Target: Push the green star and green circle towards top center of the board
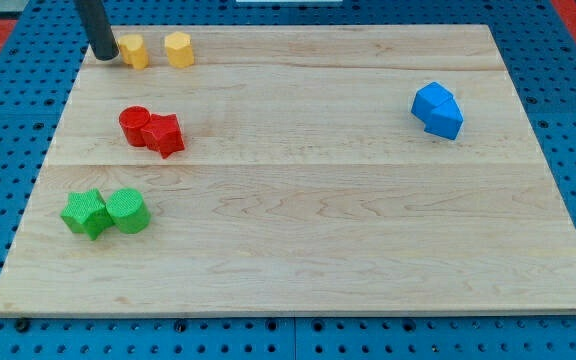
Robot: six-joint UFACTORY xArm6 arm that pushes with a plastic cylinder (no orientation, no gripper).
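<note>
Wooden table (368,220) on blue pegboard, my tip (105,57) at top left touching a yellow block (133,50), no pincer fitted, green star (87,213) touching green circle (128,211) at lower left.

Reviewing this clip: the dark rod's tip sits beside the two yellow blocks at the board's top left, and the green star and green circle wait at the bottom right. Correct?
Not quite. In the camera view the green star block and green circle block sit at the wooden board's bottom left, not bottom right. My tip is indeed beside the two yellow blocks at the top left.

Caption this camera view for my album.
My tip sits beside yellow blocks, far from green star and green circle.
</note>
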